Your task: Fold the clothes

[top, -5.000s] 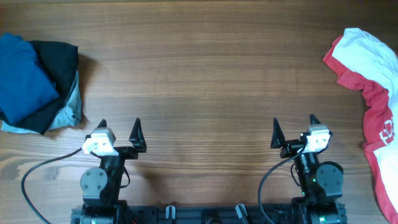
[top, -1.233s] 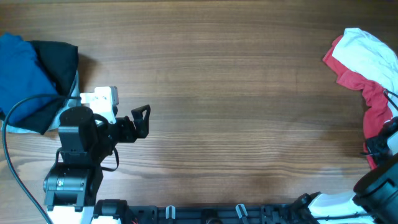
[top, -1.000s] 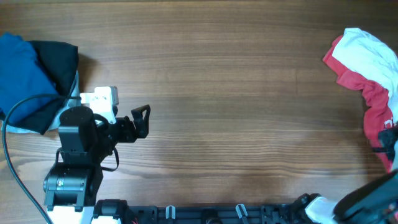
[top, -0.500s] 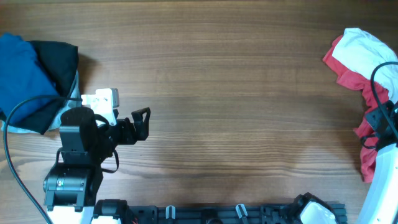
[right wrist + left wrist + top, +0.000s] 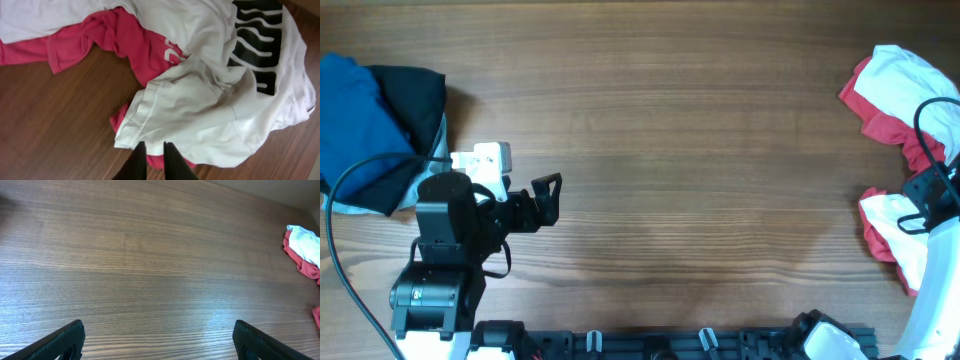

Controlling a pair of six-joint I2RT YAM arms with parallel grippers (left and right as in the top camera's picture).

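Note:
The clothes lie bunched at the table's right edge: a white T-shirt (image 5: 210, 100) with black block lettering on top of a red garment (image 5: 115, 40). From overhead, a white fold (image 5: 882, 218) lies pulled out to the left, below the red cloth (image 5: 892, 125). My right gripper (image 5: 154, 145) has its fingertips over the white hem, jaws a narrow slit apart with cloth showing in the gap; grip unclear. It shows overhead (image 5: 912, 218) at the far right. My left gripper (image 5: 552, 197) hangs wide open over bare wood (image 5: 157, 330), far from the clothes (image 5: 302, 237).
A pile of blue (image 5: 355, 130) and black (image 5: 415, 95) cloth sits at the table's left edge, just behind my left arm. A black cable (image 5: 335, 215) loops beside that arm. Bare wood (image 5: 700, 150) stretches between the two arms.
My right arm has come in over the clothes and drawn a fold of the white T-shirt leftward onto the table; its jaws have closed nearly shut. The left arm has risen and shifted a little.

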